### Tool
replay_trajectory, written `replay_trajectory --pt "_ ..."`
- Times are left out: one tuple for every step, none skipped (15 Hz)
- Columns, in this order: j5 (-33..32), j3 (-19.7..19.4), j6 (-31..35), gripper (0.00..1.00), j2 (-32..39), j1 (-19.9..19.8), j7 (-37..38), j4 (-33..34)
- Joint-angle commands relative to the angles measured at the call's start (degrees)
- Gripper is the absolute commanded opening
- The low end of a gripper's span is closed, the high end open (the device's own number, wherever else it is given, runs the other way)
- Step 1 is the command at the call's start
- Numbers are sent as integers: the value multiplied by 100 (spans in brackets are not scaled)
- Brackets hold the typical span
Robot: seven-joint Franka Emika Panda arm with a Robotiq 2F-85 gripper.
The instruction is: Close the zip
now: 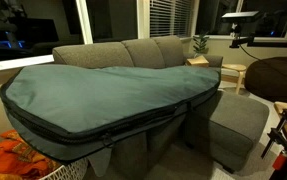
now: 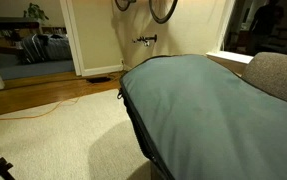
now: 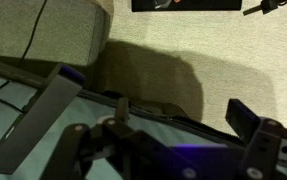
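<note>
A huge teal-grey padded bag (image 1: 103, 95) lies across the grey sofa and shows in both exterior views (image 2: 213, 110). The zip, a long black track, runs along its front edge (image 1: 133, 122) and down its near edge (image 2: 135, 115). In the wrist view the zip (image 3: 183, 118) crosses diagonally just below my gripper (image 3: 153, 92), which is open with a finger on each side above the bag's edge. A small dark tab (image 3: 121, 106) stands by the track; I cannot tell whether it is the pull. My gripper is out of view in both exterior views.
The grey sofa (image 1: 133, 50) carries the bag. A grey ottoman (image 1: 238, 120) stands beside it and shows in the wrist view (image 3: 43, 25) with a cable in front of it. Orange cloth (image 1: 13, 155) lies in a basket. Beige carpet (image 2: 53, 130) lies beside the bag.
</note>
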Motion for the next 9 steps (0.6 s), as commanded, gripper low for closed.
replay_trajectory --pt "1 -2 -15 100 4 6 1 13" --pt "1 -2 -15 100 4 6 1 13" --pt "1 -2 -15 100 4 6 1 13" --pt "1 -2 -15 100 4 6 1 14" --pt "1 -3 -15 100 4 6 1 14" --pt "1 -2 -15 100 4 6 1 14" --pt "1 -2 -15 100 4 6 1 14" --pt "1 -3 -15 100 4 6 1 14" --pt "6 -9 -1 100 60 14 -4 45"
